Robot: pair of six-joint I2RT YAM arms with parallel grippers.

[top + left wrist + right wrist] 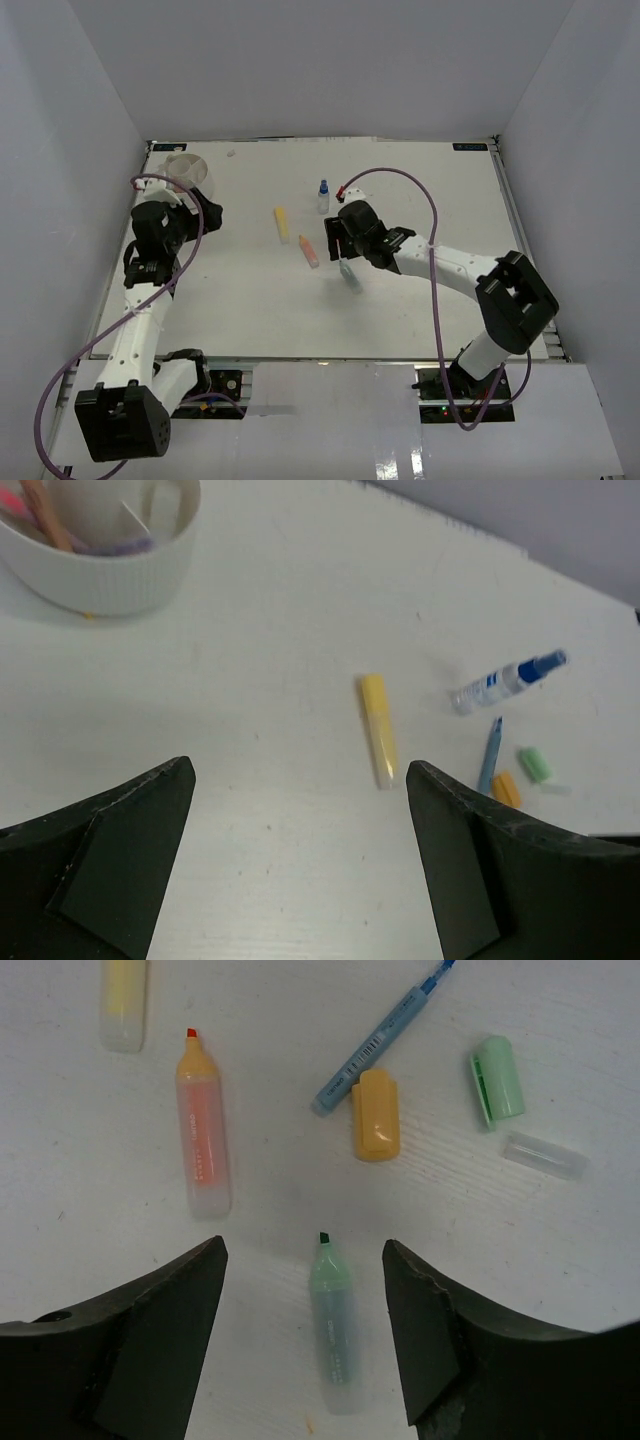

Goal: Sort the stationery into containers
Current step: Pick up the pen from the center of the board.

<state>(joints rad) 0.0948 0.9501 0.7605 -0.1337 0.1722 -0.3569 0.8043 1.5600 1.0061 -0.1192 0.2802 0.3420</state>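
Stationery loose mid-desk: green marker, orange marker, yellow marker, pen, bottle. Tub far left, a few items already in it. Step looks like grabbing the green marker: centre on barrel, descend straight, squeeze across it, stay clear of orange. Right jaws open, above green marker, not touching. Left jaws wide open, empty, near tub.

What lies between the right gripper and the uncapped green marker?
Nothing visible. The green marker lies on the table below the open right gripper; the orange cap sits beyond its tip.
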